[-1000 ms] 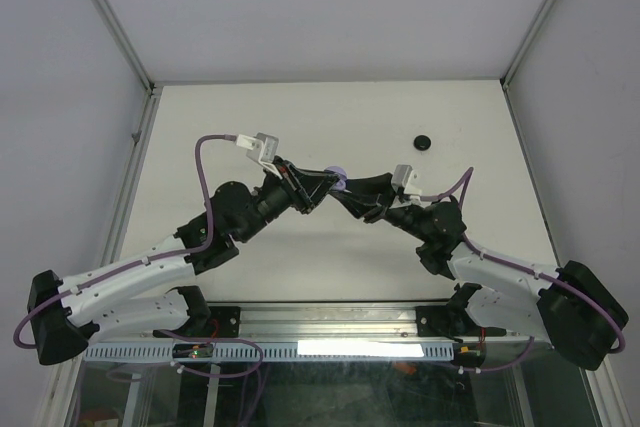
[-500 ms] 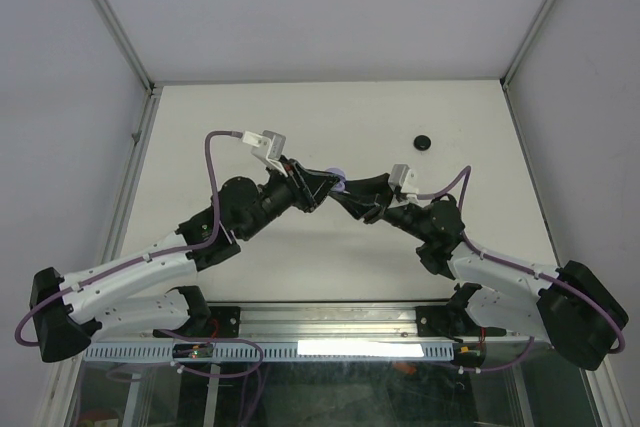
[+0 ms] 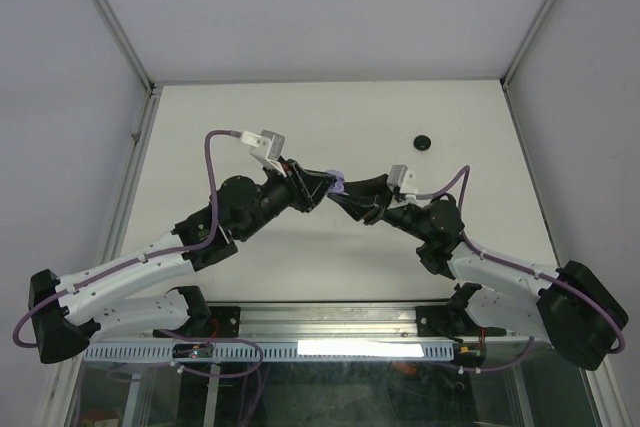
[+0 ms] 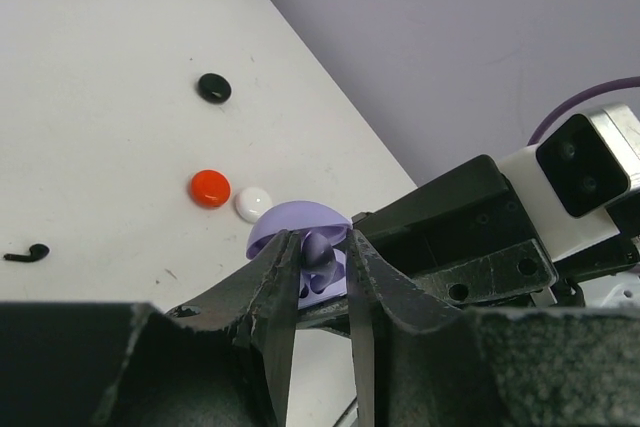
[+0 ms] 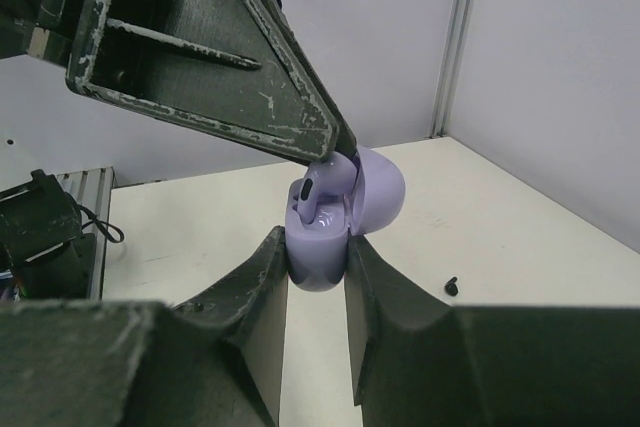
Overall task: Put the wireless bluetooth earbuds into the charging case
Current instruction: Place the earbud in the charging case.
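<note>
The left gripper [image 4: 320, 259], clamped on the lilac earbud [image 4: 318, 243], has edged into the open case [image 5: 322, 252] (pinched in the right gripper [image 5: 313, 265]), so seating looks near.

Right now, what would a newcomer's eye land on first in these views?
The two claws meeting above mid-table: the right claw grips an open lilac case, and the left claw holds a lilac earbud in its mouth. On the table beyond lie a red disc, a white disc, a black disc and a black earbud.
</note>
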